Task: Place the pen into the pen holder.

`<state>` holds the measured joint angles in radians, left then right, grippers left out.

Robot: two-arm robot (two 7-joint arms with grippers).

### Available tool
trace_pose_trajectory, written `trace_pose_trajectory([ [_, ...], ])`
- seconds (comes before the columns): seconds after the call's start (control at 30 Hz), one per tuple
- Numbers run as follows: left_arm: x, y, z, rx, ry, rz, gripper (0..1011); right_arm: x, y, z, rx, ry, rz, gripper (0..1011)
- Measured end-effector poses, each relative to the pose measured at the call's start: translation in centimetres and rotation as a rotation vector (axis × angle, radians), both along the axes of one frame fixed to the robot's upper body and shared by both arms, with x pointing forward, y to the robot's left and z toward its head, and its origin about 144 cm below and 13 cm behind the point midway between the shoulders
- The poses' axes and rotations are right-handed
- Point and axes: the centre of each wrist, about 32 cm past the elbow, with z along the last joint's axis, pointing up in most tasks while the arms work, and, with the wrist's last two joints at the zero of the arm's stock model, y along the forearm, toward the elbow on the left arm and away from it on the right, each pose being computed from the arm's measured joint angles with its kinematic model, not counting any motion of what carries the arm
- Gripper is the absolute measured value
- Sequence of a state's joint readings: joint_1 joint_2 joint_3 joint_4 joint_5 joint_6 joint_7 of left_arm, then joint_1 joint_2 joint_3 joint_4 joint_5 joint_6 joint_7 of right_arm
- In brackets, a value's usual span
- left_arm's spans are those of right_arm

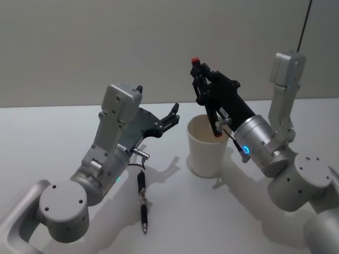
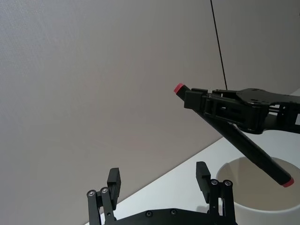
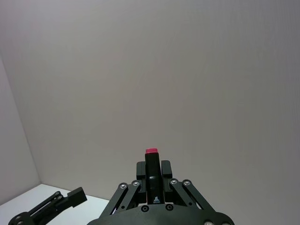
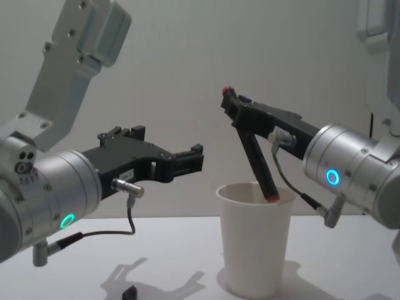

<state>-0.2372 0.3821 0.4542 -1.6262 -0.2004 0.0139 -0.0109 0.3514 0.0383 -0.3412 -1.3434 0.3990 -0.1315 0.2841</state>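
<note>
My right gripper point(image 1: 199, 71) is shut on a black pen point(image 4: 256, 153) with red ends, gripping it near the upper end. The pen slants down, and its lower red tip sits just inside the mouth of the pen holder point(image 1: 206, 153), a white paper cup standing upright on the table. From the left wrist, the pen point(image 2: 248, 145) crosses over the cup's rim point(image 2: 262, 192). My left gripper point(image 1: 174, 112) hangs open and empty in the air just left of the cup, its fingers point(image 2: 114, 177) spread wide.
A second black pen point(image 1: 143, 203) lies on the white table point(image 1: 53, 127) in front of the left arm, left of the cup. A grey wall stands behind the table.
</note>
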Motion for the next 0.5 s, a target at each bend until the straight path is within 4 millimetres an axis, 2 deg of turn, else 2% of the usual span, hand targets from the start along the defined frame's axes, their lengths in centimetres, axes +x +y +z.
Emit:
trace_pose_trajectory([
  [0.5,0.00,0.00,0.00,0.000,0.000,0.000,1001,0.18,0.07,-0.64,-0.010,0.017,-0.013,182],
])
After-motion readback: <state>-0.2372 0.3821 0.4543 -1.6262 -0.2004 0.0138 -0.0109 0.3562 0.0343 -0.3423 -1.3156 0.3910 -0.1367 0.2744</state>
